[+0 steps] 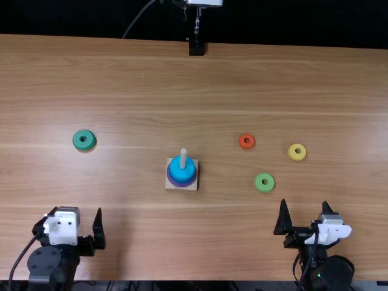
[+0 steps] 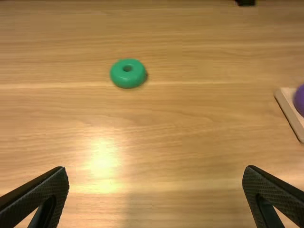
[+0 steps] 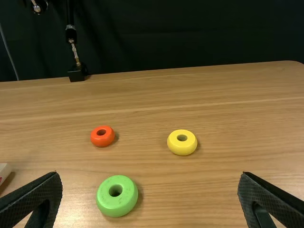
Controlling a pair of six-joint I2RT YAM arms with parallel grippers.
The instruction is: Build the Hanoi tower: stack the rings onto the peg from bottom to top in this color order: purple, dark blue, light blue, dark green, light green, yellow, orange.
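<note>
In the top view my left gripper (image 1: 71, 224) stands open near the front left, and my right gripper (image 1: 305, 212) is open near the front right. The wooden base (image 1: 171, 183) holds the peg (image 1: 183, 156) with a purple ring (image 1: 182, 184) low and light blue (image 1: 182, 172) above; whether dark blue lies between, I cannot tell. Beyond my left gripper (image 2: 156, 173) lies the dark green ring (image 1: 83, 140). Ahead of my right gripper (image 3: 149, 175) lie the light green ring (image 1: 264, 182), orange ring (image 1: 247, 141) and yellow ring (image 1: 297, 152).
A black mount with a metal stem (image 1: 197, 46) stands at the far edge of the wooden table (image 1: 121, 79). Dark cloth (image 3: 190, 33) hangs behind it. The peg's base stands between the two arms, a little beyond their grippers.
</note>
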